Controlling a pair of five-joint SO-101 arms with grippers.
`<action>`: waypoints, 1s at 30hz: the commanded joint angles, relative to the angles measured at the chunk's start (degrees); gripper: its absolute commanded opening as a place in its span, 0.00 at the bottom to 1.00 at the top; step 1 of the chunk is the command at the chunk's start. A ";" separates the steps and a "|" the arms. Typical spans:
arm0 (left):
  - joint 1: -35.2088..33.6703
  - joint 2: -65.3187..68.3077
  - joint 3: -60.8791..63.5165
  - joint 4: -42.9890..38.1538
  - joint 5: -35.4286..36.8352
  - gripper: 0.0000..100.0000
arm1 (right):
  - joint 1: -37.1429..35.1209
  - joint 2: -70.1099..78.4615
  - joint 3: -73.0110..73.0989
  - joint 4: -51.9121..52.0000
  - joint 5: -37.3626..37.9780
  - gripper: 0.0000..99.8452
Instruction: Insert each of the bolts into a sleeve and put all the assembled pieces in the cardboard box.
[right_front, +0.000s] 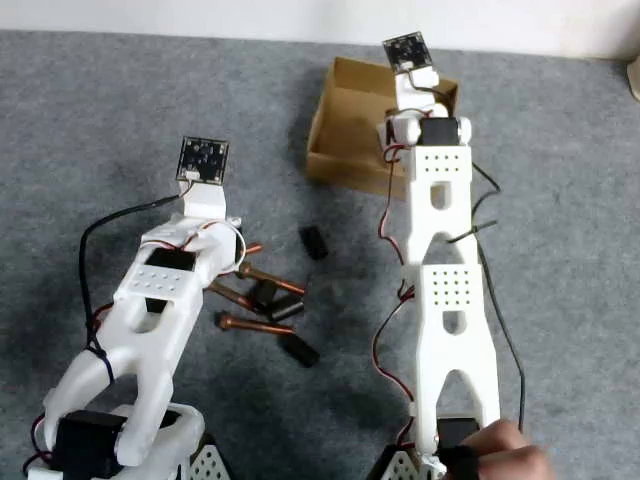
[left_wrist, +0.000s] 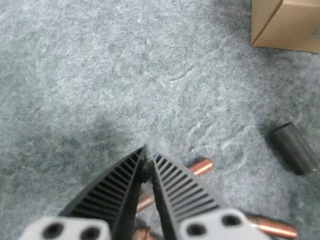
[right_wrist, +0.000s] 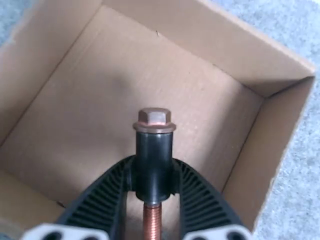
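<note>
The right hand (right_wrist: 152, 168) is clamped around a black cylindrical plastic sleeve (right_wrist: 152, 157) that has a copper-coloured hex-head bolt (right_wrist: 154, 120) pushed through it. The bolt's head sits against one end of the sleeve and its threaded shank sticks out of the other end, between the fingers. This assembled piece hangs above the inside of the open brown cardboard box (right_wrist: 235, 45), clear of its floor and its walls. In the high view the white right arm (right_front: 440, 220) stretches out over that box (right_front: 330, 130), which stands on the grey felt-covered tabletop (right_front: 100, 130) at the far side. The left hand (left_wrist: 148, 155) is closed, its ribbed black fingertips pressed together with nothing between them, and it points down at bare felt. Just beside it lie two loose copper bolts, one (left_wrist: 200, 166) with its threaded end showing next to a finger, the other (left_wrist: 272, 227) further out. A loose black sleeve (left_wrist: 294, 147) lies on its side well apart from the hand, and a corner of the box shows beyond it. From above, the white left arm (right_front: 165, 300) stands over a scatter of parts on the tabletop between the two arms: long copper bolts (right_front: 270, 278) lying flat and short black sleeves (right_front: 314, 241) among and around them.
</note>
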 joint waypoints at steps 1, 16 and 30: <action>-0.31 -0.22 -2.59 -1.14 0.09 0.01 | -0.48 -1.71 -3.74 -0.04 0.44 0.01; -0.31 -0.22 -2.59 -1.14 0.09 0.01 | -0.48 -1.63 -3.56 0.22 0.44 0.06; -0.31 -0.22 -2.59 -1.14 0.09 0.01 | -0.57 -1.63 -4.00 6.37 0.35 0.23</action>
